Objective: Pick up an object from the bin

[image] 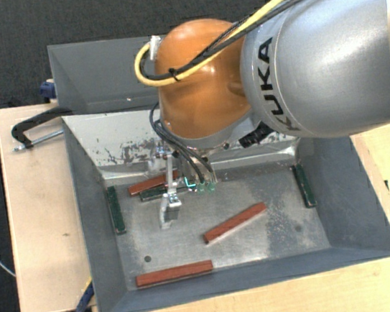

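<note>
I'm looking down into the grey metal bin (350, 223), and the arm is in from the right. Its orange cover (198, 78) bulks over the back wall, with a yellow cable (139, 65) looped across it. The pincer (169, 208) hangs low over the back-left part of the bin floor. Released or clenched? I can't tell from here, because the wrist hardware crowds right over it. I can't see anything clearly gripped in it either.

The nearest thing is a short red-brown bar (145, 187), lying close to the foot of the back wall and roughly parallel to it. Its right end runs in under the pincer. Just in front of it, pointing much the same way, is a small dark green strip (151, 194). Whether the two touch I can't make out. That pair is what the pincer is over.

Out on the open floor, a tilted red-brown bar (235, 223) lies near the middle, right end angled toward the back, well clear of the pincer. A front red-brown bar (174, 272) lies flat along the foot of the front wall. A left green strip (116, 211) runs along the left wall's base, and a right green strip (303, 186) sits against the right wall's base. There's also a small dark speck (147, 259) on the floor, just behind the front bar.
</note>
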